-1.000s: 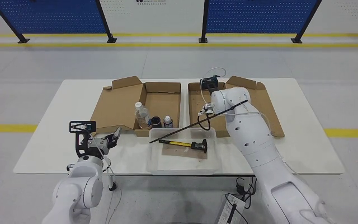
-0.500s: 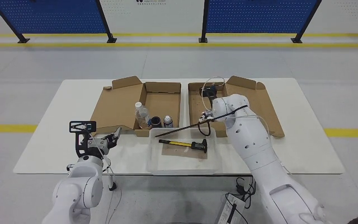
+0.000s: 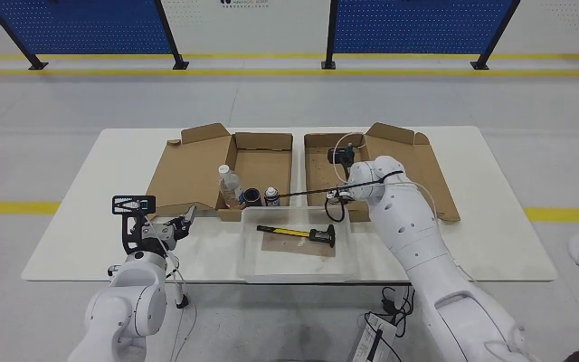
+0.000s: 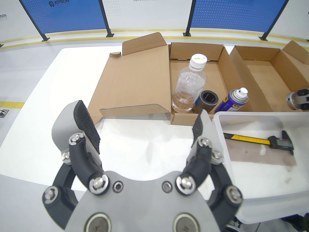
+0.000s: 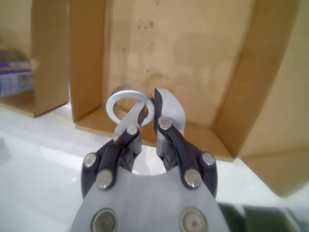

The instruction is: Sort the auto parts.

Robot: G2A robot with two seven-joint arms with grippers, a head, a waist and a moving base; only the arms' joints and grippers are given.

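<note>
Top view: the right gripper hangs at the near edge of the right cardboard box; the left gripper sits near left over the table. Left wrist view: its jaws stand wide apart, empty. Right wrist view: the fingers pinch the wall of a metal ring, probably a bushing, over the box's near end.

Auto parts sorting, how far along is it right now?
Done: bottle, black sleeve and spray can stand in the left box. In hand: right gripper holds a metal ring at the right box. Remaining: caliper lies in the tray.
</note>
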